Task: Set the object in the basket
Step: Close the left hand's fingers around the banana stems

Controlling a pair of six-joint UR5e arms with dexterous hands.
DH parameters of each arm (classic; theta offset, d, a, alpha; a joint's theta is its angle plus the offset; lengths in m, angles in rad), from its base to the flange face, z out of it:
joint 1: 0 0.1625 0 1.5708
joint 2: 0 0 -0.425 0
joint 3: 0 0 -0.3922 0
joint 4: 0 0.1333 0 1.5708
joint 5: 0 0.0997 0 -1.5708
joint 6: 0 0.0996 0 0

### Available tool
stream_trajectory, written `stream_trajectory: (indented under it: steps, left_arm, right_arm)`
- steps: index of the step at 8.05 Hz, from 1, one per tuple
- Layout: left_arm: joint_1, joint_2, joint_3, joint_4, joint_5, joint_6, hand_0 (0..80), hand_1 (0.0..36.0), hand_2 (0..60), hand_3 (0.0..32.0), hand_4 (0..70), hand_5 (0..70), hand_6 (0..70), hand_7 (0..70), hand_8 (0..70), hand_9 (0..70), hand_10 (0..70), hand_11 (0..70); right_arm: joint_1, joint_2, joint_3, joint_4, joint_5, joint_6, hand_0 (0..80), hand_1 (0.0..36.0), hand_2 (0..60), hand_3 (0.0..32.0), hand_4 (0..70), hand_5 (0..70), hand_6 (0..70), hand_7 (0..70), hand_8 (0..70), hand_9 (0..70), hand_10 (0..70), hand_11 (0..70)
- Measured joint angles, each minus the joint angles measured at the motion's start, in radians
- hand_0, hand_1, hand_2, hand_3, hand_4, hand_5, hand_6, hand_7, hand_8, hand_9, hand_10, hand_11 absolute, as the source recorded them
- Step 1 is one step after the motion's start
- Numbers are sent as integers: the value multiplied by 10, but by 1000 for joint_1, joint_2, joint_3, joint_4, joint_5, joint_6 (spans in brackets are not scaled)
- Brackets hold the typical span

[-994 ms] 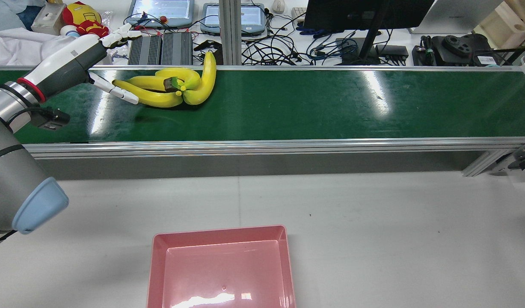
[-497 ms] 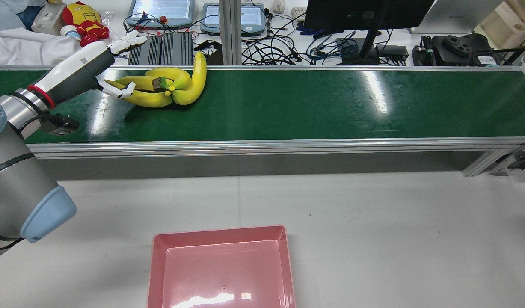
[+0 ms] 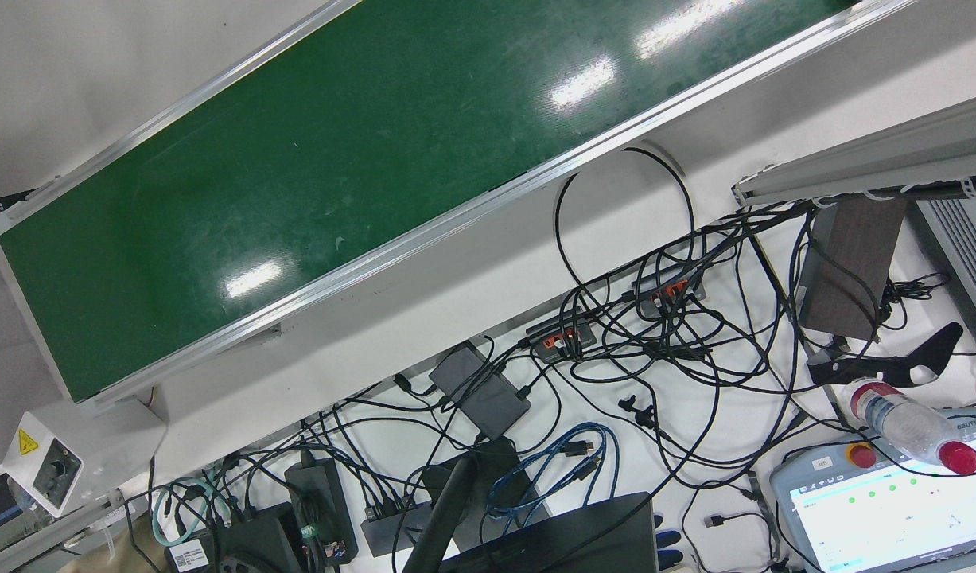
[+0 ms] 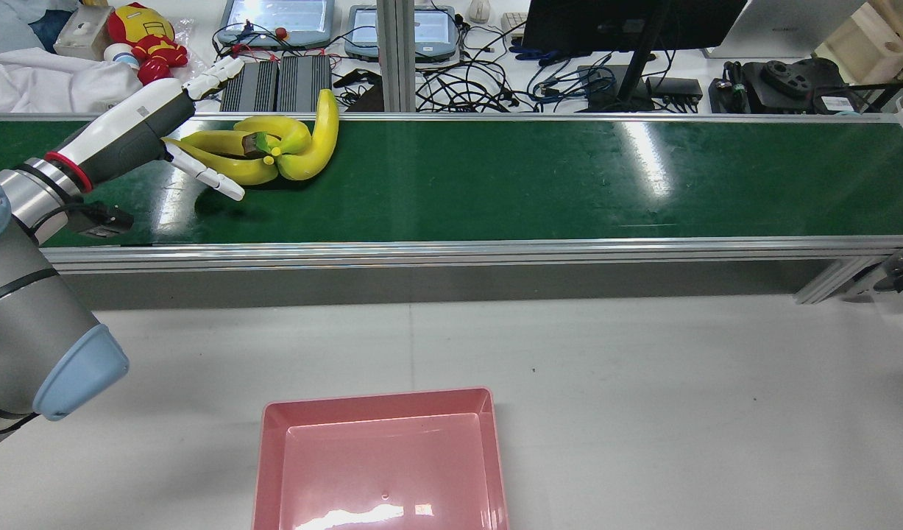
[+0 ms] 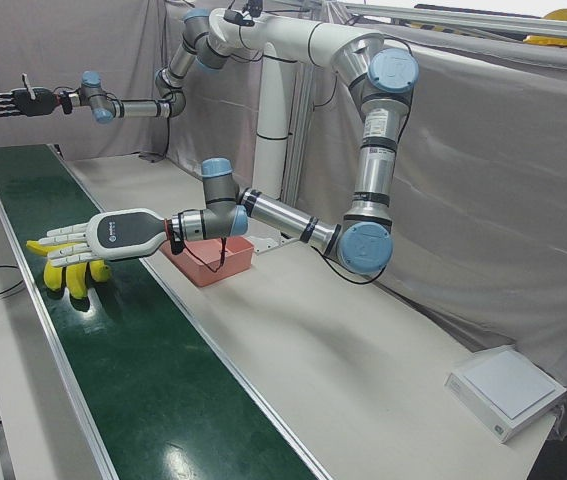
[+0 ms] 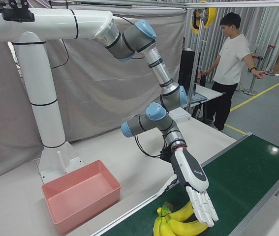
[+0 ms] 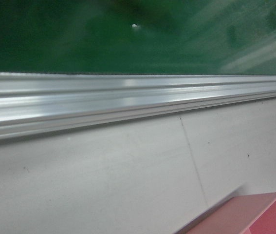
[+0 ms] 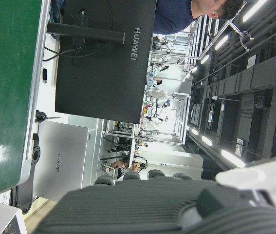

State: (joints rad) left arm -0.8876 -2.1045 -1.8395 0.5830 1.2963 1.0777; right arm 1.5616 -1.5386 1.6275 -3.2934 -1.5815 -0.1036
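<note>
Left hand (image 4: 146, 121) hovers over the bunch of yellow plastic bananas (image 4: 274, 151) on the green conveyor belt (image 4: 539, 180), white fingers (image 4: 204, 173) spread wide, grasping nothing. From the right-front view the same hand (image 6: 196, 184) hangs palm-down right above the bananas (image 6: 176, 223), whose lower part is cut off by the frame; whether any fingertip touches the fruit is hard to tell. Over in the left-front view the fingers hide only the upper part of the bunch (image 5: 73, 272). Right hand (image 5: 11, 101) is up high and far off beyond the belt's end, fingers splayed, empty. Pink rectangular plastic basket (image 4: 381, 460) sits on the white bench (image 4: 642, 383), well apart from the bananas, its near edge cropped.
</note>
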Motion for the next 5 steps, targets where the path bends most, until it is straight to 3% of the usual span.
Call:
stream_trajectory:
  steps: [1,5]
  left_arm:
    - [0,1,1,0,0,2,611,265,140,2,110,11,0,47,71,98,30,72]
    - [24,-1,25,-21,-13,26,613,277,198,0,144,35,1,53,80,109,35,79]
  right_arm:
    - [0,0,0,0,0,0,0,0,0,0,0,0,0,0,0,0,0,0]
    - [0,0,-1,0,0,0,0,0,0,0,0,0,0,0,0,0,0,0]
